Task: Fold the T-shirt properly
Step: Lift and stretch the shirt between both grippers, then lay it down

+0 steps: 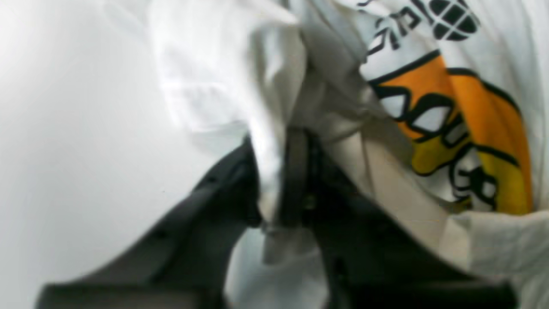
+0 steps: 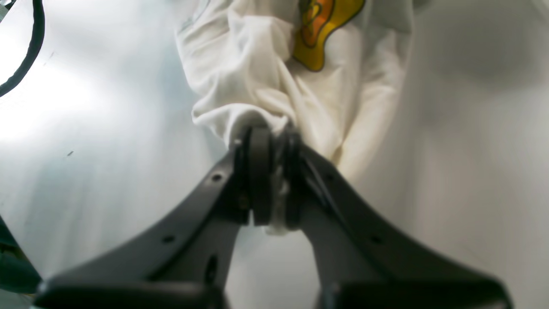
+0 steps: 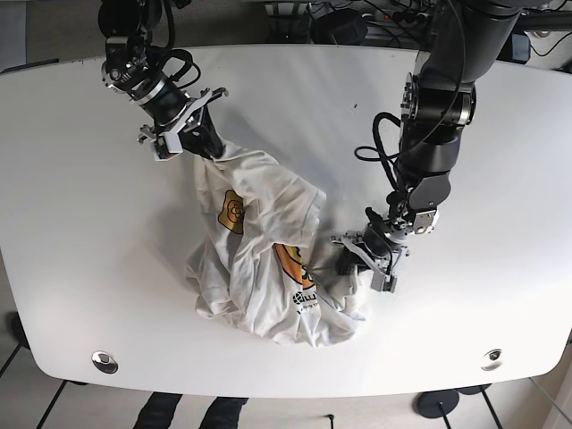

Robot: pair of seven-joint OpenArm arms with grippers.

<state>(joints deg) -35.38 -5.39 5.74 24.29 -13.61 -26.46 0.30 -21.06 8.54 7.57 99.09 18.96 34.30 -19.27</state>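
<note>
Pinching bunched white fabric, the left tool (image 3: 344,264) and the right tool (image 3: 213,147) each grip the crumpled T-shirt (image 3: 264,259) above the desk (image 3: 89,223).

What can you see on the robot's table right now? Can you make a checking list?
Surface: white table, a few small dark specks.
Job's things: white T-shirt, crumpled in a heap, orange print showing.
Clutter: nothing seen.
End effectors: left end effector shut on T-shirt cloth; right end effector shut on a bunched edge.
Cables: black cable looping along the left arm; more cables behind the table.
Surroundings: round metal fittings near the table's front corners.
</note>
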